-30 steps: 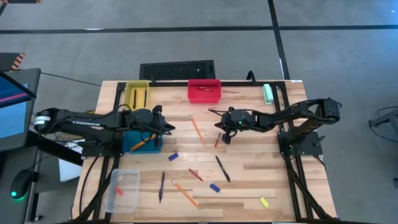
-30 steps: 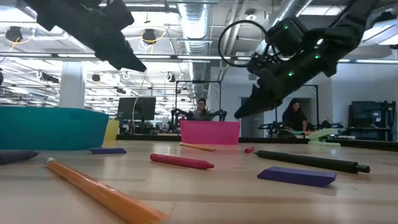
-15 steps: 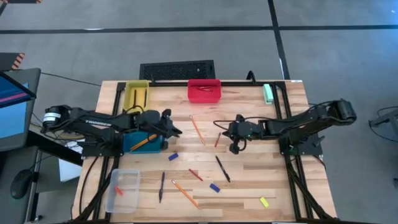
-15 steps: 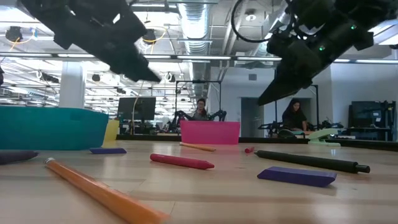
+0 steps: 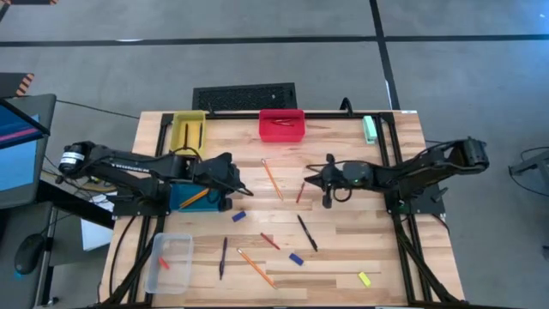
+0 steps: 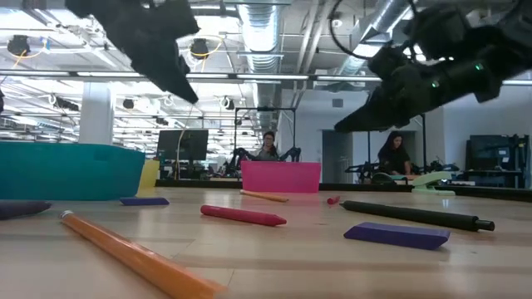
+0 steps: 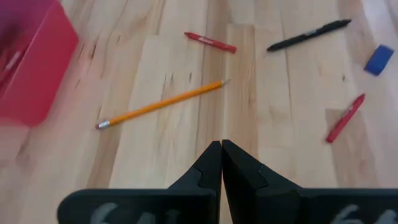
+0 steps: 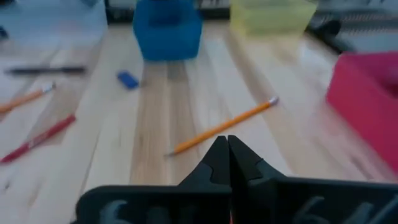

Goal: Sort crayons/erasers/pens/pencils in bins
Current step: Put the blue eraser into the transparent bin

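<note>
My left gripper [image 5: 246,185] is shut and empty above the table, just right of the teal bin [image 5: 196,196], which holds an orange pencil. My right gripper [image 5: 310,179] is shut and empty, pointing toward the table's left. Between them lie an orange pencil [image 5: 273,178] and a red crayon [image 5: 299,192]. Nearer the front lie a black pen [image 5: 306,232], another crayon [image 5: 270,241], a second pencil [image 5: 256,267], a purple pen [image 5: 223,256], blue erasers [image 5: 239,216] [image 5: 296,258] and a yellow eraser [image 5: 364,278]. The left wrist view shows the pencil [image 7: 161,104] beyond its shut fingers [image 7: 221,149]; the right wrist view shows it too [image 8: 222,126].
The yellow bin [image 5: 189,130] and the red bin [image 5: 282,124] stand along the far edge. The clear bin [image 5: 170,262], with a red item inside, stands at the near left. A pale green block [image 5: 370,129] lies at the far right. People show in the room behind [image 6: 268,145].
My left gripper has barely moved and is still beside the teal bin. My right gripper has risen from near the crayon and tipped a little closer to level. The items on the table have stayed where they were.
</note>
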You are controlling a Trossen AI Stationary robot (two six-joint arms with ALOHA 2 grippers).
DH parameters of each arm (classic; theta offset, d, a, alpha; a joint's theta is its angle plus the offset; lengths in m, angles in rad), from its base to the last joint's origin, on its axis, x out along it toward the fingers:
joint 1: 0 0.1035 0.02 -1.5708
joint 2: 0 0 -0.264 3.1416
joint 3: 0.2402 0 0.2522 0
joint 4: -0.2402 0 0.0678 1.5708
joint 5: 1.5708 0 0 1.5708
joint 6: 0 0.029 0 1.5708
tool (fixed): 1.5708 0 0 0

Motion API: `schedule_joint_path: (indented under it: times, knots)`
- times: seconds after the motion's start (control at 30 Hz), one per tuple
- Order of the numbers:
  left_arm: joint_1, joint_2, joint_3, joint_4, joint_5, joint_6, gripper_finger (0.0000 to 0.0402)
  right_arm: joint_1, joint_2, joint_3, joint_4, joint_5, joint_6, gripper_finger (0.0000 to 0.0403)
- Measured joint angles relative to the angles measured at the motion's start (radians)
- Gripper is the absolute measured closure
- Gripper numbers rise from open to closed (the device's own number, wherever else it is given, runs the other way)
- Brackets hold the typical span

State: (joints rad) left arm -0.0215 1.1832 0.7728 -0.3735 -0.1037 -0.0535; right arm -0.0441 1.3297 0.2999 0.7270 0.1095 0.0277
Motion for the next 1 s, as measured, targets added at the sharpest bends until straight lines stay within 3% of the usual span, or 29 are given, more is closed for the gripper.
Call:
schedule_joint_path:
  times: [0.3,0.6,1.0]
  knots:
    - [-0.078,0.173,0.147,-0.227,-0.043,-0.224,0.0397,-0.034,0.000,-0.122,0.209,-0.003,-0.059,0.0401]
    - [-0.105,0.377,0.318,-0.395,-0.051,-0.262,0.0381,-0.096,-0.002,-0.116,0.265,-0.059,-0.089,0.0400]
    - [-0.100,0.426,0.354,-0.426,-0.028,-0.258,0.0322,-0.108,-0.002,-0.114,0.294,-0.061,-0.120,0.0400]
